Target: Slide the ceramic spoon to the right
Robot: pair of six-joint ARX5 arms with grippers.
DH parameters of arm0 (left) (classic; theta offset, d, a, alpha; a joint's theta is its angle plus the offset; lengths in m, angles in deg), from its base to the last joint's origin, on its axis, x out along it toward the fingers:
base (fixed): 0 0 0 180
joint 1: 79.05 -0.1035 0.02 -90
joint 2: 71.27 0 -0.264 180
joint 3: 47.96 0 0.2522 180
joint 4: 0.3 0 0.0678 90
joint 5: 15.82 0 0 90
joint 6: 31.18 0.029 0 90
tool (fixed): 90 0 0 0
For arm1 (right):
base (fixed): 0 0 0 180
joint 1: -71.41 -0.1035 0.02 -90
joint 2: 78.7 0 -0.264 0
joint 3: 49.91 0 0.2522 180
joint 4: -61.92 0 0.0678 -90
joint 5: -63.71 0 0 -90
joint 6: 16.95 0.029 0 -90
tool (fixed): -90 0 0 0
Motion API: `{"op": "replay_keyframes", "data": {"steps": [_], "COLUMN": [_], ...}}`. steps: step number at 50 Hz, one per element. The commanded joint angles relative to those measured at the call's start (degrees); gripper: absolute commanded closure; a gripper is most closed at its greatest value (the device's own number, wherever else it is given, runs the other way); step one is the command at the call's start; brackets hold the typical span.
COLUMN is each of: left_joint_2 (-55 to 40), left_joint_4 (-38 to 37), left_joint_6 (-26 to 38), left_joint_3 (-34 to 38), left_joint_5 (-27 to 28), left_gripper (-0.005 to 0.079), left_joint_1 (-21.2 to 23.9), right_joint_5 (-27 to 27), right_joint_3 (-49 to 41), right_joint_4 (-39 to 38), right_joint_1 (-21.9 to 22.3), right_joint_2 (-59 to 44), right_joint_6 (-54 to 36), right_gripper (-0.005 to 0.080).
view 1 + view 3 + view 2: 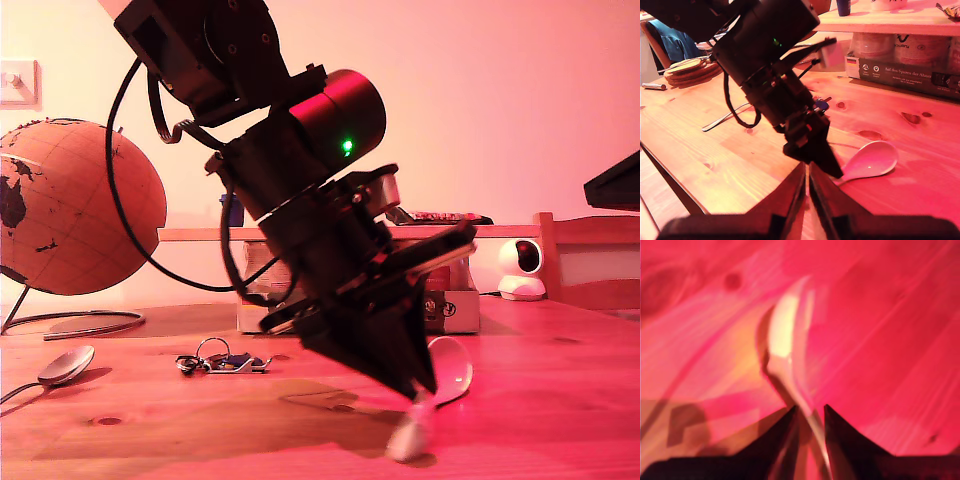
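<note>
Wooden table (pixel 560 400) | globe (pixel 70 205) at the exterior view's left | box (pixel 905 70) lettered "Auf den Spuren der Alaun…" | my first gripper (pixel 810 412) clamped on ceramic spoon (pixel 870 161) handle, mid-table | my second gripper (pixel 807 172) nearly closed, empty | metal spoon (pixel 62 367) | keys (pixel 222 361)

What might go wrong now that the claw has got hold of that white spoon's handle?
My first gripper pinches only the thin handle of the glossy ceramic spoon, so it may slip or twist out during the slide. The wooden table shows knots; the bowl might catch there. My second gripper sits close by and risks bumping the arm.
</note>
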Motion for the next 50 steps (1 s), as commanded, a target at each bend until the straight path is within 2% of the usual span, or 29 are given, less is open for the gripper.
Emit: {"op": "replay_keyframes", "data": {"steps": [1, 5, 6, 25, 40, 41, 46, 50], "left_joint_2": [-2.71, -3.45, -3.56, -3.82, -3.39, -3.3, -2.08, -0.79], "left_joint_4": [0.83, 1.09, 1.05, 1.31, -10.25, -11.06, -14.99, -17.75], "left_joint_6": [0.0, 0.0, -1.92, -1.88, -0.87, 1.88, 4.13, 5.03], "left_joint_3": [-0.9, -1.44, -1.62, -2.64, -8.31, -8.66, -9.55, -9.6], "left_joint_5": [1.33, 2.16, 2.16, 3.04, 3.89, 3.72, 2.89, 1.36], "left_gripper": [0.0616, 0.0616, 0.0616, 0.0615, 0.0615, 0.0616, 0.0619, 0.0687], "left_joint_1": [0.57, 0.76, 0.85, 0.79, -1.25, -1.4, -2.16, -3.06], "right_joint_5": [-0.02, -0.02, -0.02, 0.15, 0.15, 0.15, 0.17, 0.22], "right_joint_3": [0.72, 0.72, 0.72, 0.72, 0.72, 0.72, 0.72, 0.72], "right_joint_4": [-0.61, -0.59, -0.59, -0.5, -0.39, -0.39, -0.39, -0.37], "right_joint_1": [-0.31, -0.31, -0.31, -0.31, -0.31, -0.31, -0.31, -0.28], "right_joint_2": [-0.46, -0.46, -0.46, -0.46, -0.46, -0.46, -0.46, -0.46], "right_joint_6": [-0.35, -0.35, -0.35, -0.35, -0.35, -0.35, -0.37, -0.37], "right_gripper": [0.0764, 0.0764, 0.0764, 0.0764, 0.0764, 0.0764, 0.0764, 0.0764]}}
